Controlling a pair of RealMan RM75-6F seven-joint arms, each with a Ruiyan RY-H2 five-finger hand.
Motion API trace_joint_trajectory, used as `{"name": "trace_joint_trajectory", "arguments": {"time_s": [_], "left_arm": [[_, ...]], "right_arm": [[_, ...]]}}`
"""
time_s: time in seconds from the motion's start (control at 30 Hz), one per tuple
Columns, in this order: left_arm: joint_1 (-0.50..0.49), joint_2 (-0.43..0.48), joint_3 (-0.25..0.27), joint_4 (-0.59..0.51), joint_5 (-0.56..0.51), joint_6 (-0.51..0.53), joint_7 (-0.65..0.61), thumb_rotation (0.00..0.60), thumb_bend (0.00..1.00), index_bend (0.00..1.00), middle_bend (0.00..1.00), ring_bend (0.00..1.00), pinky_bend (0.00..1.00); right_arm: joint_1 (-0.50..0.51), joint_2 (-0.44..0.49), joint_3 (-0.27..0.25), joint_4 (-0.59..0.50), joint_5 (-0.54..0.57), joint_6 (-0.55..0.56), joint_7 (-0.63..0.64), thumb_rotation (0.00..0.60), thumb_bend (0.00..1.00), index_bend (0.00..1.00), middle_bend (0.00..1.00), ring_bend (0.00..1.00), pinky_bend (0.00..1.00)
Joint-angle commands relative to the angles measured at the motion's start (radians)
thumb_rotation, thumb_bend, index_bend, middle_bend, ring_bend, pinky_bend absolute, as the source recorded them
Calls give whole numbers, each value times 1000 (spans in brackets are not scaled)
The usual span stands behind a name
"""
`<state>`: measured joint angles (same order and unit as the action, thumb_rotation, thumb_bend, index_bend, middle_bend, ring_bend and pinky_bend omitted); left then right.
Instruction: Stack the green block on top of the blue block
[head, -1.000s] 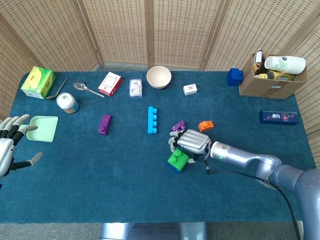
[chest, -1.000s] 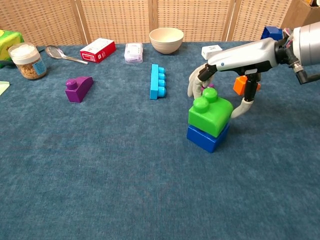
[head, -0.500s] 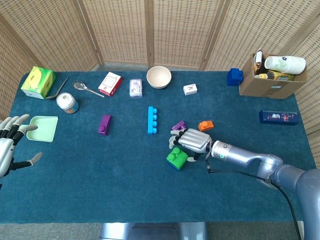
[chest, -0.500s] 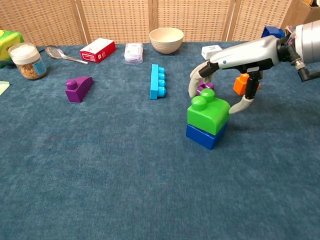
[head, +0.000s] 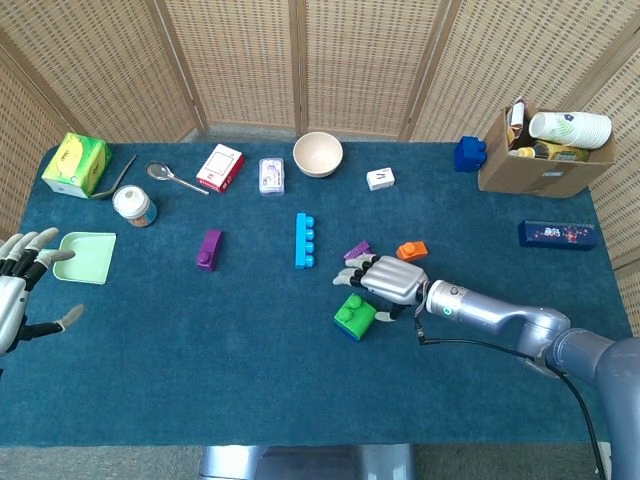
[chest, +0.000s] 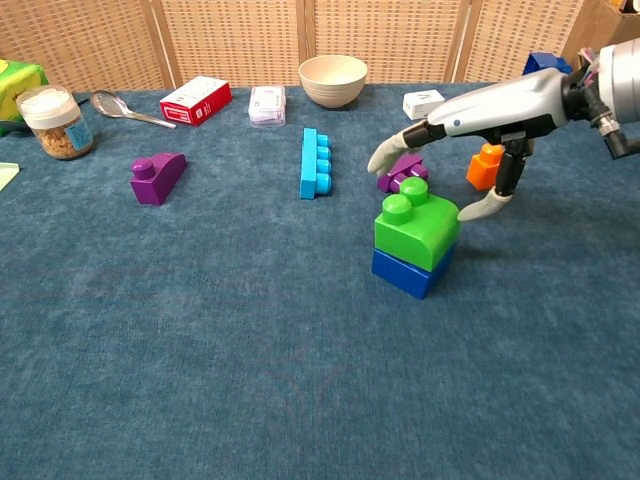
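The desk has a dark blue cloth on it. At its far right corner stands a cardboard box with paper cups and bottles in it. Along the far edge are a cream bowl, a red and white box and a yellow-green carton at the far left corner. A pale green tray lies near the left edge.

The right hand is at the middle of the desk, a little to the right, just beside the stack. Its fingers are spread apart above and behind the blocks and it holds nothing; the thumb comes close to the side of the green block, but I cannot tell if it touches. The left hand is at the left edge, fingers apart, holding nothing.

The green block sits on top of the blue block, a little turned against it. Behind the stack lie a small purple block and an orange block. A long light blue brick lies near the middle of the desk.
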<state>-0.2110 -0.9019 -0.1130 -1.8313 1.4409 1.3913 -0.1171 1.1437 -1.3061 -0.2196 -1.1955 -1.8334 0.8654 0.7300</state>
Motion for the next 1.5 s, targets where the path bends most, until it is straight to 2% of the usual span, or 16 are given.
{"name": "trace_joint_trajectory", "arguments": {"time_s": [0.03, 0.2, 0.47, 0.73, 0.87, 1.13, 1.33, 1.5], "left_arm": [[-1, 1, 0, -1, 2, -1, 1, 544, 305, 230, 90, 0, 0], [-4, 4, -3, -7, 4, 0, 4, 546, 305, 230, 90, 0, 0], [-12, 6, -6, -16, 12, -5, 9, 544, 305, 230, 90, 0, 0], [-13, 2, -4, -15, 14, -4, 5, 543, 305, 230, 90, 0, 0], [-10, 5, -3, -15, 14, -1, 3, 548, 305, 230, 90, 0, 0], [-3, 13, -2, -21, 8, 2, -9, 548, 305, 230, 90, 0, 0], [-2, 9, 0, -18, 0, -4, -22, 548, 306, 230, 91, 0, 0], [-1, 3, 4, -10, -5, -10, -27, 556, 305, 230, 91, 0, 0]], "right_arm": [[-5, 7, 0, -4, 4, 1, -7, 535, 318, 72, 120, 0, 98], [-20, 24, 3, -11, 21, 7, -24, 499, 368, 64, 111, 0, 92], [-66, 76, 26, -44, 79, 27, -47, 502, 443, 76, 107, 0, 91], [-125, 102, 88, -94, 167, 64, -64, 511, 450, 99, 110, 0, 88], [-153, 82, 113, -89, 154, 135, -48, 509, 442, 124, 124, 0, 85], [-179, 27, 130, -54, 80, 246, -11, 488, 396, 132, 126, 0, 71], [-181, -12, 145, -65, 50, 273, -64, 404, 337, 132, 126, 0, 30], [-176, -42, 158, -89, 57, 246, -118, 264, 273, 124, 125, 0, 0]]}}
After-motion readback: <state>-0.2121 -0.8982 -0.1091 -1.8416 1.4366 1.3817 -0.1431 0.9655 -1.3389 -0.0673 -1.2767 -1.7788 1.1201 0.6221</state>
